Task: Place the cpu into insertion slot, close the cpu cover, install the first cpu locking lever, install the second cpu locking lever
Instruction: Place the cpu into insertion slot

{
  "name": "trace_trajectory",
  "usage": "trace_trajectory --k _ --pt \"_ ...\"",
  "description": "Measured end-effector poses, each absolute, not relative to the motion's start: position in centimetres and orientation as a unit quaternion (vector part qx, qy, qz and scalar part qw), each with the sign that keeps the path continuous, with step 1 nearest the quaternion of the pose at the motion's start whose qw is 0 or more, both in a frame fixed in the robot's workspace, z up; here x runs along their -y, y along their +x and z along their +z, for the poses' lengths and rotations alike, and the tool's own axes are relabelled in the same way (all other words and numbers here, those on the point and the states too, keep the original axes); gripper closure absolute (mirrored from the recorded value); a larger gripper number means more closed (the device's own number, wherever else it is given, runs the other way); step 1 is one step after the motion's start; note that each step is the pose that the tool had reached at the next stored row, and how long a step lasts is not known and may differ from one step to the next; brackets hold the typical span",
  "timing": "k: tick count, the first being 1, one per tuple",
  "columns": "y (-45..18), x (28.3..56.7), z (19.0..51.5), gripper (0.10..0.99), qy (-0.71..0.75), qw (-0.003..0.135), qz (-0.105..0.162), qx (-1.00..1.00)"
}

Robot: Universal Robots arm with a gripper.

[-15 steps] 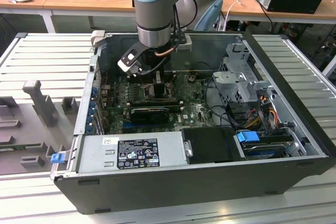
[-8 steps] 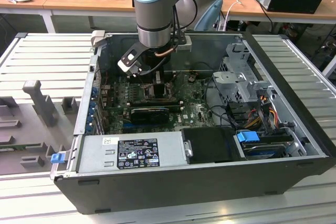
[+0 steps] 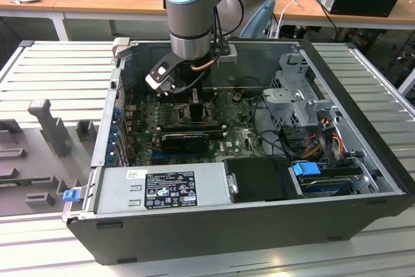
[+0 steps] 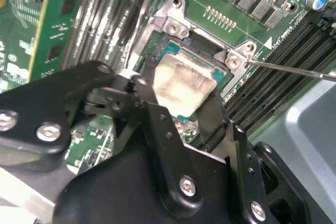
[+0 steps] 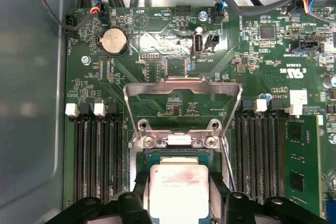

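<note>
Gleaming silver-grey square cpu [image 5: 178, 196], faintly smudged, in the claw [image 5: 179, 183]

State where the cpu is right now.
In both wrist views the cpu is held in the gripper, just over the insertion slot and next to the swung-open cpu cover.

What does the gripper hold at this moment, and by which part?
The gripper holds the cpu by two opposite side edges, at the insertion slot.
</note>
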State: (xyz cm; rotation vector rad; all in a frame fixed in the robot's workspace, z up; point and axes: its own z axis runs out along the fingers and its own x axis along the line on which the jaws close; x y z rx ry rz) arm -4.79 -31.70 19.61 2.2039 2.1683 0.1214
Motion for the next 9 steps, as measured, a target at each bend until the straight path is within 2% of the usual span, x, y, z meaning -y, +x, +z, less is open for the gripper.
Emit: trace_trajectory --k 1,2,9 --pt "-4.79 31.72 19.64 0.482 0.712 0.024 0.039 -0.701" --pt "-4.80 31.73 19.66 0.412 0.712 0.024 0.038 -0.701" --pt "-4.79 31.84 19.66 0.412 0.712 0.026 0.036 -0.701"
